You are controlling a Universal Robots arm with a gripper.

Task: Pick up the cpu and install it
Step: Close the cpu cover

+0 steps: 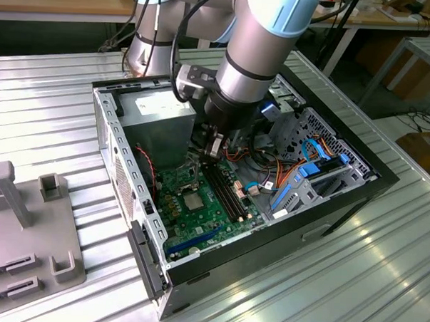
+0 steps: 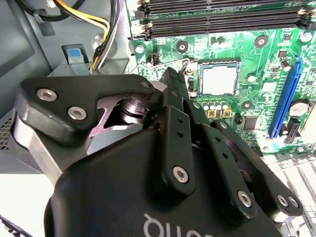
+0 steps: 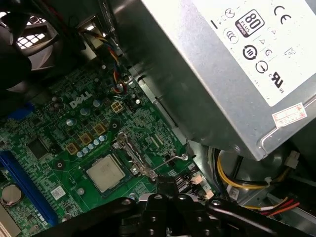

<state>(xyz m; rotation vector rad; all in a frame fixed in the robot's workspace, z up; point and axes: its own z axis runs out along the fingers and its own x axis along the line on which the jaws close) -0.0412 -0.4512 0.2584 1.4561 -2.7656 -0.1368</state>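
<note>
cpu (image 3: 104,174) sits in socket; gripper (image 1: 214,143) fingertips hidden by its body.

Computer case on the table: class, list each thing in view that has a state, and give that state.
Computer case: side panel off, lying open.
CPU: seated flat in its socket.
Socket lever: raised, unlatched.
Memory slots: empty.
Hand: just above the board, beside the socket.

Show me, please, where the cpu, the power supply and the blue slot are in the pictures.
cpu (image 3: 105,173): first wrist view, middle of its metal face, seated in the socket.
power supply (image 3: 217,74): first wrist view, its grey metal side.
blue slot (image 2: 285,98): second wrist view, middle of its length.
</note>
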